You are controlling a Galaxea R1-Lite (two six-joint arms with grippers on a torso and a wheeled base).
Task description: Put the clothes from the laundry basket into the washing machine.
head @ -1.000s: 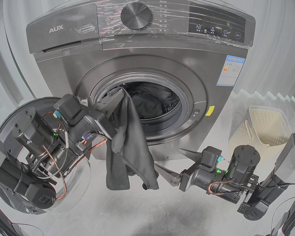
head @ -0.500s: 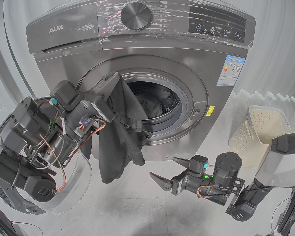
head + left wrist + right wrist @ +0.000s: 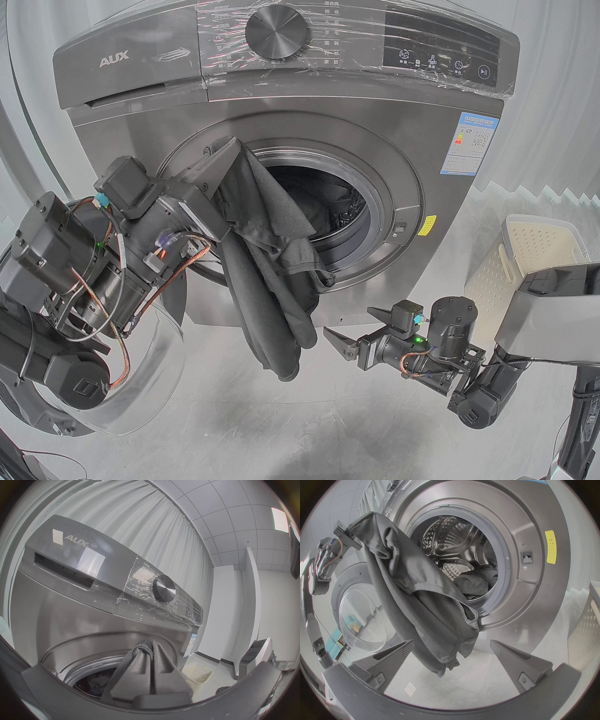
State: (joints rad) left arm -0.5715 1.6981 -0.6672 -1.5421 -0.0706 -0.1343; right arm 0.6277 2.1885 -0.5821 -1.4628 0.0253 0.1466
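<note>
My left gripper (image 3: 225,149) is shut on a dark grey garment (image 3: 269,262) at the upper left rim of the washing machine's (image 3: 387,131) round opening. The cloth hangs from the fingers down past the lower rim, swung a little toward the drum. In the left wrist view the gripper (image 3: 152,644) pinches a bunch of the garment (image 3: 142,647). Dark clothes (image 3: 319,203) lie inside the drum. My right gripper (image 3: 356,330) stands open and empty low in front of the machine, to the right of the hanging garment (image 3: 425,598). The cream laundry basket (image 3: 531,262) stands at the right.
The machine's glass door (image 3: 125,375) is swung open at the lower left, behind my left arm. Grey floor lies in front of the machine. A curtain hangs behind and beside it.
My left gripper lifted the garment up and left along the opening's rim, and the cloth swung. My right arm pulled back, dropped, then shifted right.
</note>
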